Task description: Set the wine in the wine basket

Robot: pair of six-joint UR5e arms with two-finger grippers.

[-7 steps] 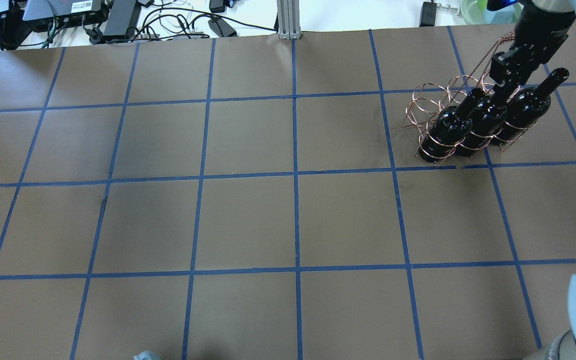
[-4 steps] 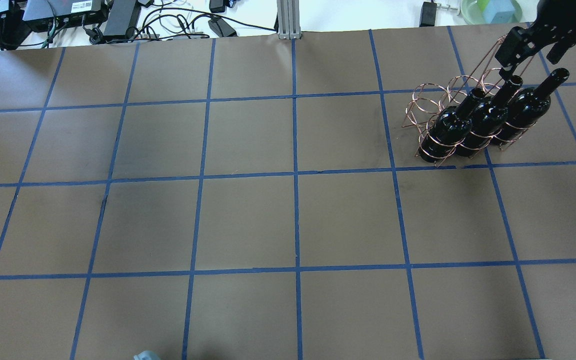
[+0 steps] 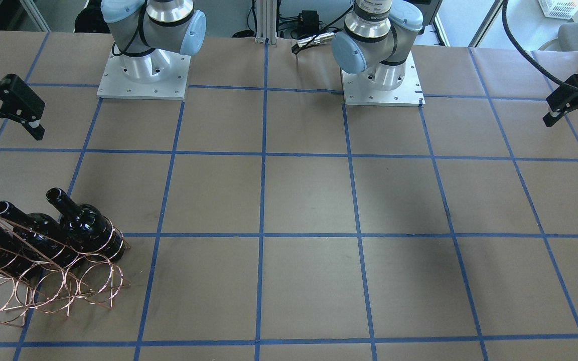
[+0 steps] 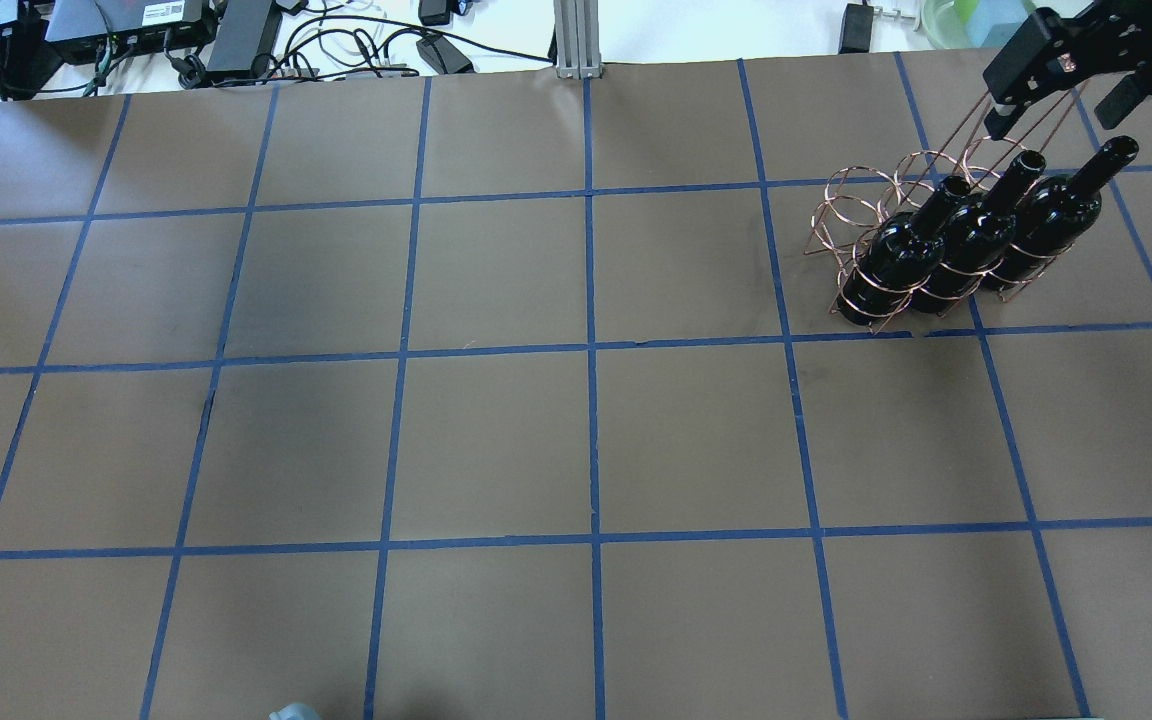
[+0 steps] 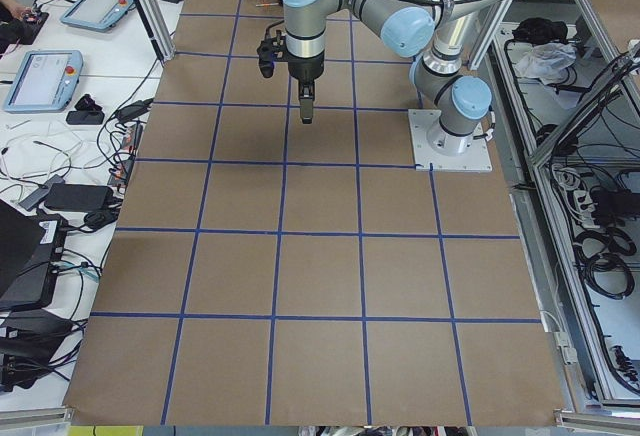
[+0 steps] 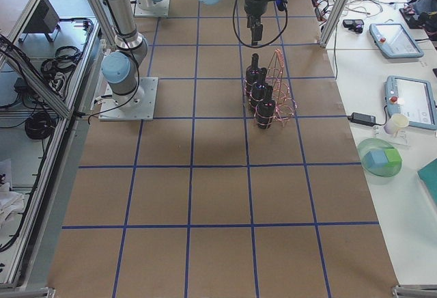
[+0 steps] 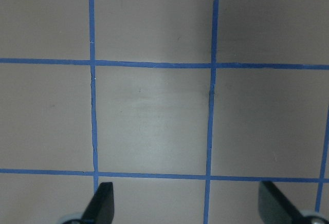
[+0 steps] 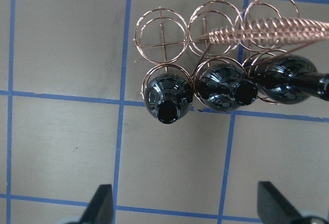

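Observation:
Three glossy near-black wine bottles stand side by side in the copper wire wine basket [image 4: 856, 205]: a left bottle [image 4: 901, 255], a middle bottle [image 4: 976, 235] and a right bottle [image 4: 1061, 215]. They fill one row of loops, and the other row of loops [image 8: 160, 31] holds nothing. The bottles [image 8: 168, 98] show from above in the right wrist view. My right gripper [image 4: 1051, 112] is open and empty, raised above the basket's handle and clear of the bottle necks. My left gripper [image 3: 572, 120] is open and empty over bare table [image 7: 154, 116] on the far side.
Cables and electronics [image 4: 166, 30] lie beyond the table's far edge, with an aluminium post [image 4: 576, 40] and a green bowl [image 4: 976, 20] holding a blue block. The two arm bases [image 3: 143, 75] stand at the robot's side of the brown, blue-taped table.
My right gripper was down around the middle bottle's neck; it has let go, risen and drawn away from the basket. The bottles and basket have not moved.

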